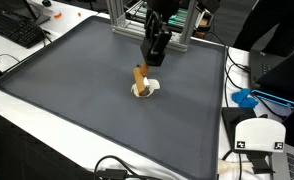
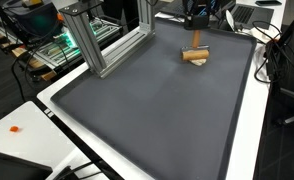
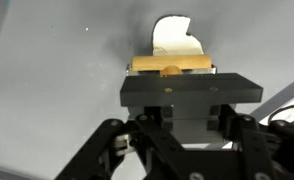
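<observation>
My gripper hangs over the far middle of the dark grey mat. It seems shut on the top of a wooden-handled tool, which slants down onto a small flat white piece. In an exterior view the gripper holds the thin handle upright above a tan piece on the mat. In the wrist view a wide black block sits across my fingers. Beyond it are a tan wooden part and the flat white piece.
An aluminium frame stands at the mat's edge by the arm's base. A keyboard lies off the mat at one corner. A white device and a blue object lie on the table beside the mat. Cables run along the near edge.
</observation>
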`<state>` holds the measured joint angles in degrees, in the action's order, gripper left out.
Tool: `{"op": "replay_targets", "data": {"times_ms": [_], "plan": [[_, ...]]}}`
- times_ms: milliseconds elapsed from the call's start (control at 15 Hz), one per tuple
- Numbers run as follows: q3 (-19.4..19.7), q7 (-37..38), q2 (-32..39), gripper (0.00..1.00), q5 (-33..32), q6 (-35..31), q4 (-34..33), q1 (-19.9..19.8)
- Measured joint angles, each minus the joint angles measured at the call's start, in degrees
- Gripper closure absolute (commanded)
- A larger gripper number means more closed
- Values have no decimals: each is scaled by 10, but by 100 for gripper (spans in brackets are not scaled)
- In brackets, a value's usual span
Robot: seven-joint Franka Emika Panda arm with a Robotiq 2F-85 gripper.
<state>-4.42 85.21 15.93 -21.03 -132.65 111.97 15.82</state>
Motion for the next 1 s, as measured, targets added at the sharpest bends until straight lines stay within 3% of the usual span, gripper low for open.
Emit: {"op": "replay_targets", "data": {"times_ms": [467,1000], "plan": [[3,21,5,65,-2,1,-5,0],[-11,-26,5,65,1,6,-5,0]]}}
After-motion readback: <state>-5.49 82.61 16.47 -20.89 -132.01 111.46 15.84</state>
